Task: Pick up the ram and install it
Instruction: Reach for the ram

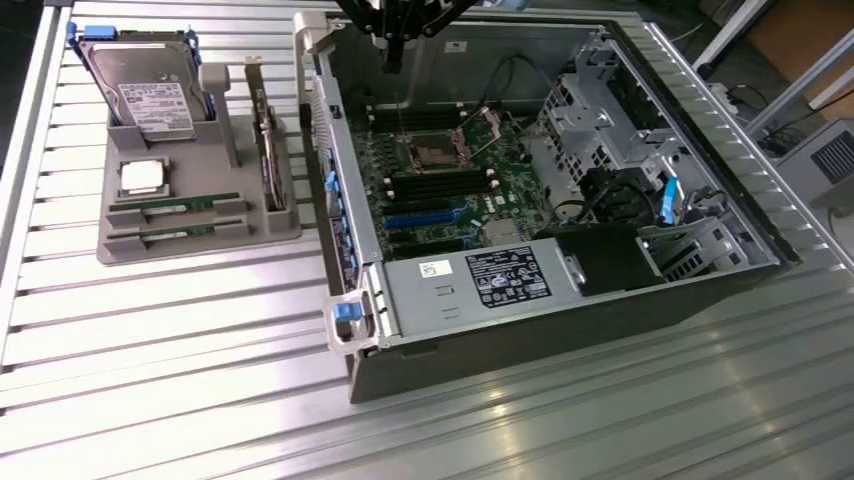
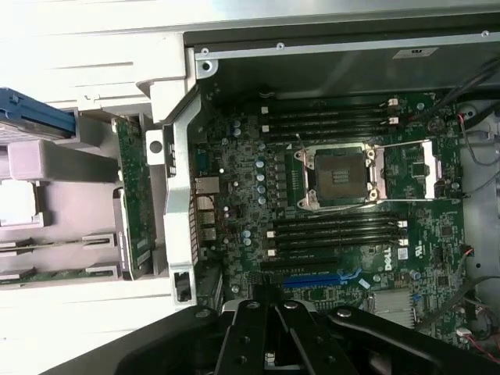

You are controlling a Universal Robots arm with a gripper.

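Ribbed, silvery metal slats make up the table (image 1: 160,350), and they throw back a soft glare. On it we see a matte grey moulded tray (image 1: 120,245) with slots shaped to its parts. Beside the tray lies a sheet-metal computer case (image 1: 441,290), its side open and facing up.

In the tray we count two ram sticks, thin green boards lying flat in parallel grooves at the near end. The first ram stick (image 1: 180,205) sits just behind the second ram stick (image 1: 178,232), and neither is touched. Next to them are one square silver processor chip (image 1: 143,177) and one hard drive (image 1: 154,100) in a blue frame. One expansion card (image 1: 271,160) stands on edge.

Inside the case the green motherboard (image 1: 454,170) is densely studded with small parts. Its square socket (image 2: 337,173) stands open, with a bank of long black memory slots on either side. One boxy grey power supply (image 1: 501,275) carries a label.

The black gripper (image 1: 391,65) hangs over the far end of the case, well apart from the tray. In the wrist view the gripper (image 2: 269,312) shows its jaws drawn together with nothing between them.

Past the table on the exterior view's right we make out floor and pale frame legs.
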